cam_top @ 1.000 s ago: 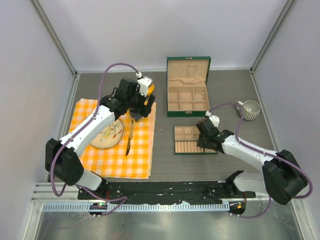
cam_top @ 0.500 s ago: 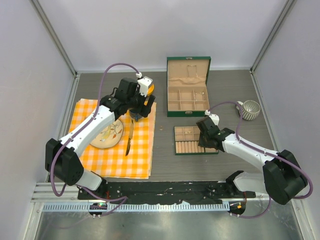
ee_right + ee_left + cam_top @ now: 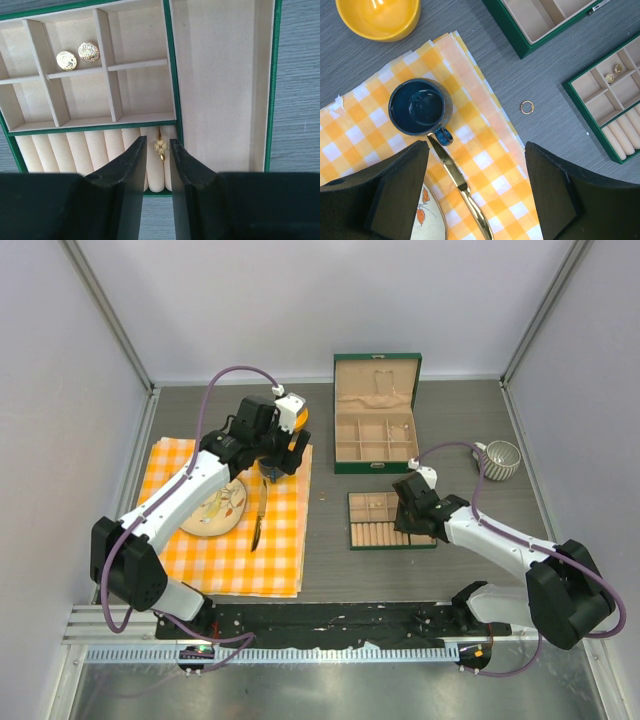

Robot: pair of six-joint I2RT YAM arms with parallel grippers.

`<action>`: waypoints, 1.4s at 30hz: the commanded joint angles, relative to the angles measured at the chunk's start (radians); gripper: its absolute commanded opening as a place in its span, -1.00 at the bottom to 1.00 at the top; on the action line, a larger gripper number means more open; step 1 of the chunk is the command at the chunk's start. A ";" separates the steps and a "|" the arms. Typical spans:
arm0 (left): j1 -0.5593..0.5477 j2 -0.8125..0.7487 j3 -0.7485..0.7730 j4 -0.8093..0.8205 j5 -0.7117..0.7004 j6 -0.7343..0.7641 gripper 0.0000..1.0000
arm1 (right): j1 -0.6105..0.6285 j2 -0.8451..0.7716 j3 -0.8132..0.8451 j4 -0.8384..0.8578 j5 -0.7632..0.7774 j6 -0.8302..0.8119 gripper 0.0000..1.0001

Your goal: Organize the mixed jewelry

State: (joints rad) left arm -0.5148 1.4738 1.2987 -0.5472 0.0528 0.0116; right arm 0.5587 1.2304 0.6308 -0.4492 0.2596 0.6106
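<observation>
Right wrist: right pincer, narrowly parted, frames clover ring near tray edge; left pincer wide, empty.

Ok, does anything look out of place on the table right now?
Yes: a small gold ring lies loose on the bare table, between the checkered cloth and the green tray, not in any compartment.

You've got an orange-and-white checked cloth on the left of the grey, streaky table, with a yellow bowl and a navy cup. On the right is a green tray lined in beige, holding two gold studs and a pale clover ring.
</observation>
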 commanded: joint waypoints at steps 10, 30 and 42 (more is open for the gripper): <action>0.004 -0.035 0.007 0.030 -0.005 0.014 0.65 | -0.011 0.011 0.056 0.035 -0.005 -0.028 -0.53; 0.004 -0.033 0.002 0.030 -0.004 0.007 0.65 | -0.011 -0.032 -0.019 -0.013 -0.023 -0.031 -0.81; 0.004 -0.033 0.004 0.030 -0.005 -0.002 0.65 | -0.011 -0.066 -0.043 -0.025 -0.037 -0.031 -0.90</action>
State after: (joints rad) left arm -0.5148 1.4738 1.2987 -0.5472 0.0528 0.0101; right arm 0.5465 1.1828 0.5945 -0.4500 0.2455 0.5804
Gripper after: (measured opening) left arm 0.824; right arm 0.062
